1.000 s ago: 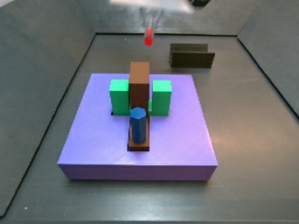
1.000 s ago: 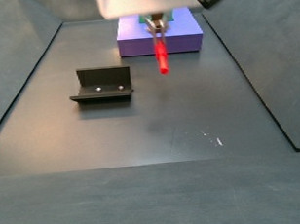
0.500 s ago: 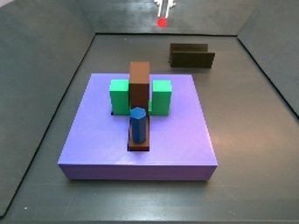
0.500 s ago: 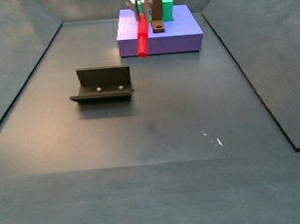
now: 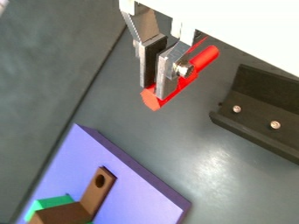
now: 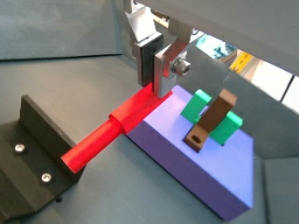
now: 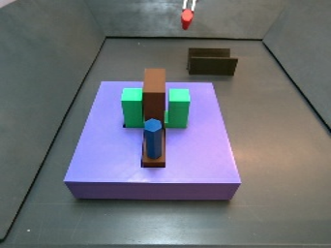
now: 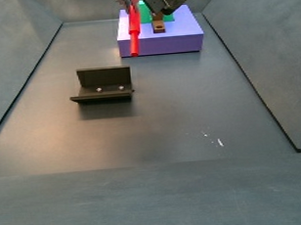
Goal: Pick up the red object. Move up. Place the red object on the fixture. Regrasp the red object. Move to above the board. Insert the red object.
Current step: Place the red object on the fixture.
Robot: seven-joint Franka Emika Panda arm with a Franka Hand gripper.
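- In a side view we saw only the tip of the gripper [image 7: 189, 8] at the frame's upper edge; the arm above it was cut off.
- In both wrist views the jaws were clamped on the red stick [image 5: 181, 76], near one of its ends.
- We saw the stick [image 8: 132, 29] hanging at a slant, high above the floor, well apart from the fixture [image 8: 102, 86].
- The purple board [image 7: 116, 165] lay flat, carrying green blocks [image 7: 132, 107], a brown bar [image 7: 155, 93] and a blue peg [image 7: 153, 139].
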